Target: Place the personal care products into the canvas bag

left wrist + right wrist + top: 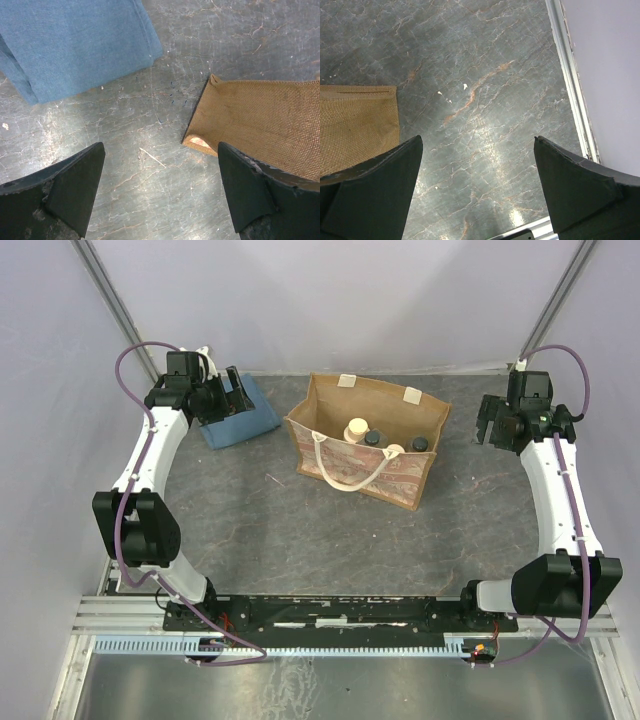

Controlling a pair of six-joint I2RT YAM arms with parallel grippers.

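Observation:
The tan canvas bag (pixel 330 405) stands open at the table's middle back. Inside it I see the beige bottle with cream cap (pixel 356 430), two dark-capped bottles (pixel 373 438) (pixel 419 444) and the pale yellow jar (pixel 395 451). My left gripper (pixel 232 398) is open and empty, over the folded blue cloth left of the bag; in the left wrist view (pixel 160 192) it hangs above bare table with the bag's side (pixel 260 120) to the right. My right gripper (pixel 487 423) is open and empty, right of the bag; in the right wrist view (pixel 477 187) the bag's side (pixel 355 125) lies at left.
A folded blue cloth (pixel 242 418) lies at the back left, also in the left wrist view (pixel 75 45). The table's metal edge and the white wall (pixel 570 90) run along the right. A metal rail (pixel 330 615) crosses the front by the arm bases.

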